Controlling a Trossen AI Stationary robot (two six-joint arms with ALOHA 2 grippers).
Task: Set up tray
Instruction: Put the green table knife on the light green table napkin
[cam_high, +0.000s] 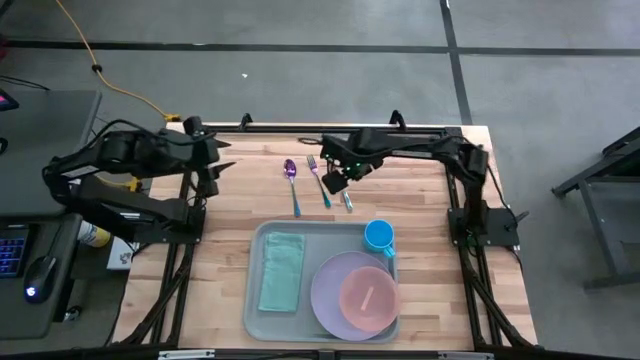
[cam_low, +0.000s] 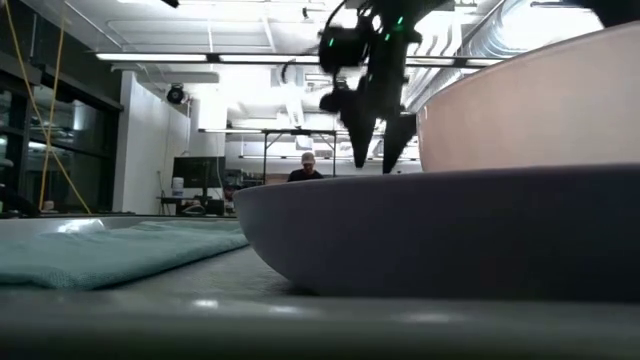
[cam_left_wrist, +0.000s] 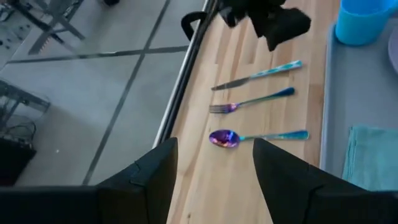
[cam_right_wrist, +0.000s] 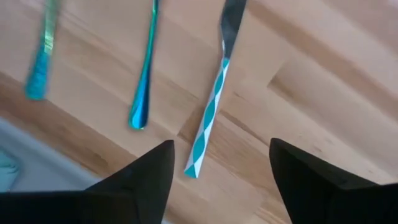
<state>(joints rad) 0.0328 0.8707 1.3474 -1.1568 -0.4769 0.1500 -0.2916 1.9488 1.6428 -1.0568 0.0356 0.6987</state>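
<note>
Right end effector (cam_high: 337, 181) hung spread, empty, over knife (cam_high: 345, 197), frame centre | left end effector (cam_left_wrist: 214, 171) parted, idle | tray (cam_high: 254, 290): likely stiff, light, slick; grip its rim.

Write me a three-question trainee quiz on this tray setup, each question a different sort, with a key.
1. True or false: the blue cup stands on the bare wood outside the tray.
2. Multiple choice: the right gripper, fingers open, hangs above which utensil? A) the spoon B) the fork C) the knife
3. Fill in: the pink bowl sits on the lavender ____.

Key
1. False: the cup is inside the tray, at a corner beside the plate.
2. C: the right wrist view looks straight down on the knife's teal-and-white handle.
3. plate

The left gripper waits open at the table's left edge.
</note>
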